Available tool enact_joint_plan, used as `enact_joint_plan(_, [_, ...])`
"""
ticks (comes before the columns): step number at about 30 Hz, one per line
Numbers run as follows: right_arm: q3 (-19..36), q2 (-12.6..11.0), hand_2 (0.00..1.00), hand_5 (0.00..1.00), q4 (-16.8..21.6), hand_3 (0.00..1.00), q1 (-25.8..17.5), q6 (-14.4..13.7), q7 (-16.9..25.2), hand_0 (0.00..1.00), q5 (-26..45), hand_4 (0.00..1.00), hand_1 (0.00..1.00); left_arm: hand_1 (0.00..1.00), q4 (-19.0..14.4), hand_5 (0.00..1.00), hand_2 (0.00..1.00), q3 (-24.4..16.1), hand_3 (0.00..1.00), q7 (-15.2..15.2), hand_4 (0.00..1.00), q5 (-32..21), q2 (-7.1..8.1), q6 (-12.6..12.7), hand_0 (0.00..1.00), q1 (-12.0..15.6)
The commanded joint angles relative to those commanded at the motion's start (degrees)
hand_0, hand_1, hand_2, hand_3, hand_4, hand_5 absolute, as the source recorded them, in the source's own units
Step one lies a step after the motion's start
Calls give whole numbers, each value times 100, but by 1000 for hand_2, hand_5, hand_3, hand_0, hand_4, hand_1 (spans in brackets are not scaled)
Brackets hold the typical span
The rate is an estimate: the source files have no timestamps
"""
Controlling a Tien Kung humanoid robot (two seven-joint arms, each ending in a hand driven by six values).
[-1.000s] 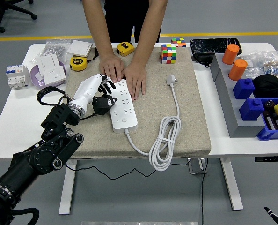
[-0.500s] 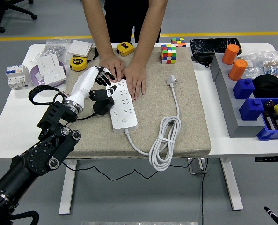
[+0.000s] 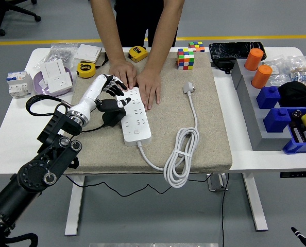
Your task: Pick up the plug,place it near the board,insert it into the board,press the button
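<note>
Beige mat (image 3: 204, 134), left hand (image 3: 107, 92) fingers loosely spread above black plug (image 3: 111, 116) beside unlabelled power strip (image 3: 135, 116)

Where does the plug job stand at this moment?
The black plug lies beside the power strip, so pickup and placing look done. The left hand, fingers spread, is by it; a person's hands steady the strip. Insertion seems unfinished, though partly hidden; the button press remains.

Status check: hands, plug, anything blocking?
Left hand open above black plug beside strip. Right hand barely in view. Person's hands pinning strip's far end.
</note>
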Motion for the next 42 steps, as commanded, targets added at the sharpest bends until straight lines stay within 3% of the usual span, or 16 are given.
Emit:
enact_joint_plan(3, [54,-4,861,998,0,876,-9,-5,-7,953,-37,998,902,592,-362,224,508,-37,495,16,991,-244,89,114,546,258])
enact_joint_plan(4, [64,-5,861,998,0,877,-13,-6,-8,953,-45,998,902,780,-513,699,719,-73,682,12,998,-290,99,159,702,352])
enact_joint_plan(9, [103,3,861,998,0,877,-34,-5,-8,953,-77,998,902,780,-1382,699,719,-255,682,-43,998,-520,115,419,702,850])
enact_joint_plan(10, [103,7,861,998,0,877,-36,-6,-5,953,-75,998,902,948,-1532,991,884,-252,832,-13,998,-566,131,434,905,947])
enact_joint_plan(15, [90,8,861,998,0,877,-27,-10,10,953,-50,998,902,948,-2027,991,884,-134,832,200,998,-775,190,450,905,1349])
enact_joint_plan(16, [94,7,860,998,0,877,-24,-10,10,953,-54,998,902,998,-2072,998,976,-116,926,236,998,-781,188,446,998,1404])
enact_joint_plan(19, [86,3,860,998,0,877,-19,-11,14,953,-53,998,902,998,-2149,998,976,-57,926,344,998,-803,167,426,998,1534])
enact_joint_plan(29, [168,-4,859,998,0,876,-51,-1,8,954,-149,998,902,998,-2025,998,973,267,921,602,998,-552,179,350,998,1762])
enact_joint_plan(42, [334,-41,858,998,0,876,-74,-5,20,953,-236,998,902,998,-1920,998,963,413,909,640,998,-564,155,323,991,1755])
